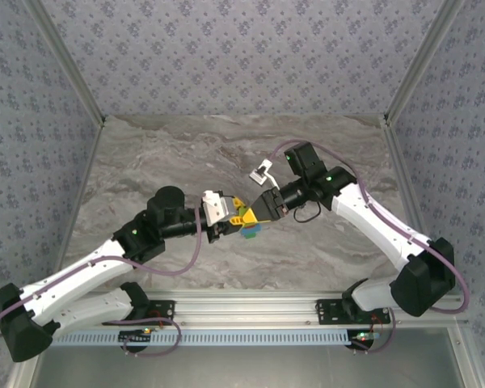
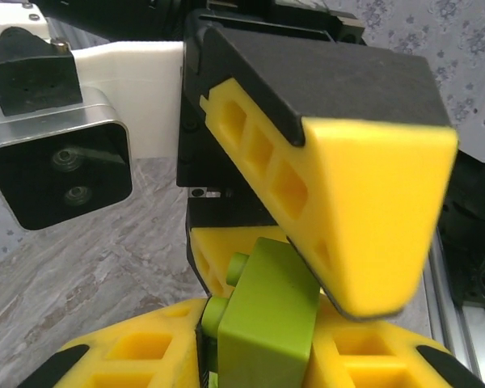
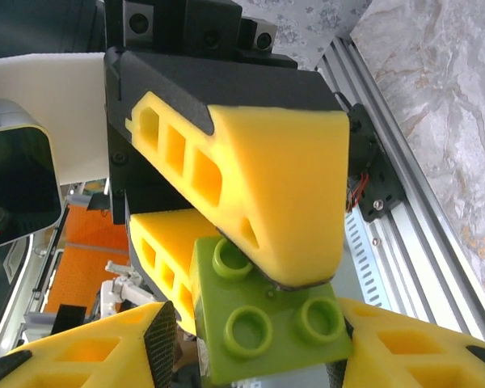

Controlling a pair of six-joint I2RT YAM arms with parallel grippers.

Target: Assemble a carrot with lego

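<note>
From above, you see the left arm (image 1: 105,252) and the right arm (image 1: 372,214) meeting over the middle of the grey marbled desk (image 1: 186,153). Their jaws are tip to tip around a single green toy brick, above a few green and blue ones on the desk.

In your left wrist view, the left jaws are clenched on an olive-green studded plastic brick (image 2: 267,319), with a yellow pad (image 2: 137,356) on either side. The right jaws' yellow fingers (image 2: 372,202) reach in from above.

In your right wrist view, that brick sits between the right jaws' own pads (image 3: 420,347), studs towards the camera. You cannot tell whether they grip or merely flank it. The left jaws' upper finger (image 3: 275,178) rests on the studded face.
</note>
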